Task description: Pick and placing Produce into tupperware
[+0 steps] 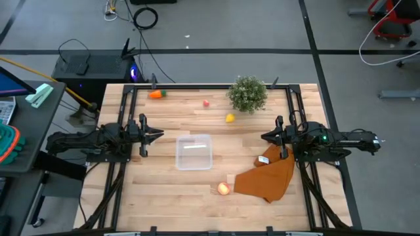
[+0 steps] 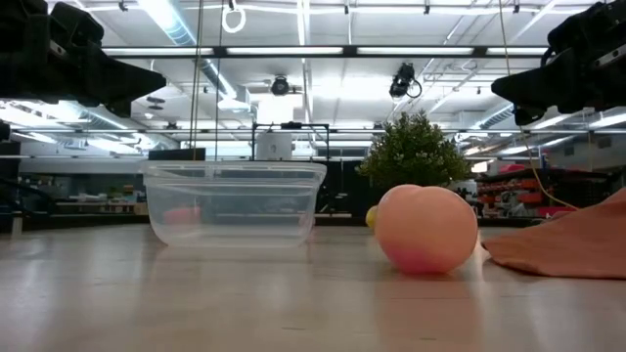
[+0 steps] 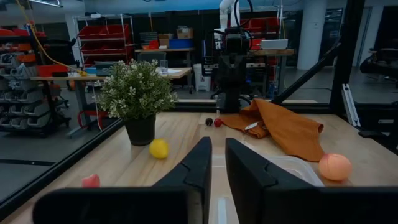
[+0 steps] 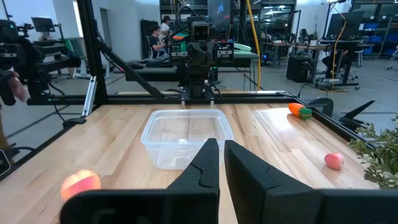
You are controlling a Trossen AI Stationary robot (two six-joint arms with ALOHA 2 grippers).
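Right now your container (image 1: 193,151) sits empty between the nearly closed left gripper (image 1: 156,136) and right gripper (image 1: 266,137); the round apple (image 1: 224,189), nearest its front, could roll if nudged.

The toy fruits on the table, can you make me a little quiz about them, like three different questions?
1. True or false: the tupperware already has fruit in it.
2. Which piece lies closest to the potted plant? A) carrot B) lemon C) apple
3. Fill in: the apple sits beside the brown-orange ______.

Key:
1. False. It is empty; all the produce lies on the table.
2. B, the lemon.
3. Cloth.

The left gripper and right gripper hang on either side of the tupperware, holding nothing.
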